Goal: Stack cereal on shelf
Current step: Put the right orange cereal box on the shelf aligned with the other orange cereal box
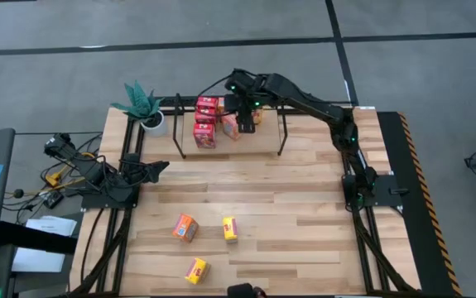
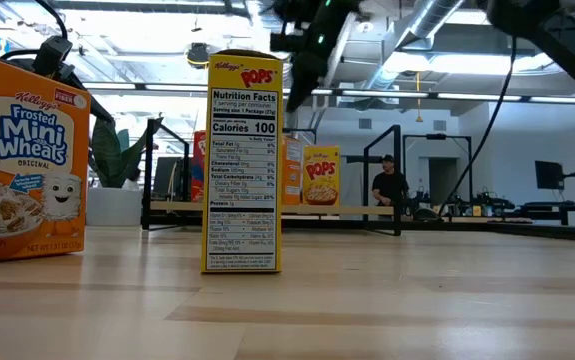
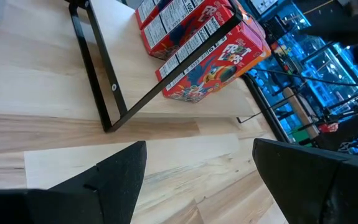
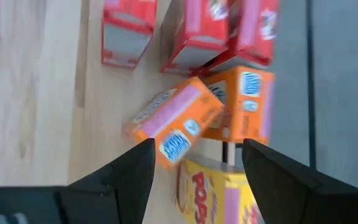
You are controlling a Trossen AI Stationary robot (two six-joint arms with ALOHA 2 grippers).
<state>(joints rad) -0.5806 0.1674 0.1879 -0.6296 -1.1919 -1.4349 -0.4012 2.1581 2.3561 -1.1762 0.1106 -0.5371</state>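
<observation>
The shelf (image 1: 283, 132) of black rods stands at the table's far middle. On it are three red cereal boxes (image 1: 208, 120), two orange ones (image 1: 231, 127) and a yellow one (image 1: 258, 117). In the right wrist view one orange box (image 4: 169, 127) sits tilted against the other orange box (image 4: 244, 106), with the yellow Pops box (image 4: 219, 193) beside them. My right gripper (image 1: 244, 117) (image 4: 197, 149) hovers open above these boxes. An orange box (image 1: 186, 227) and two yellow boxes (image 1: 230, 228) (image 1: 196, 270) stand on the near table. My left gripper (image 1: 159, 168) (image 3: 200, 146) waits open at the left.
A white potted plant (image 1: 142, 103) stands at the shelf's left end. In the low view the Mini Wheats box (image 2: 22, 160) and a Pops box (image 2: 244, 160) stand close to the camera. Cables lie off the table's left edge (image 1: 55, 170). A person (image 2: 387, 185) sits far behind.
</observation>
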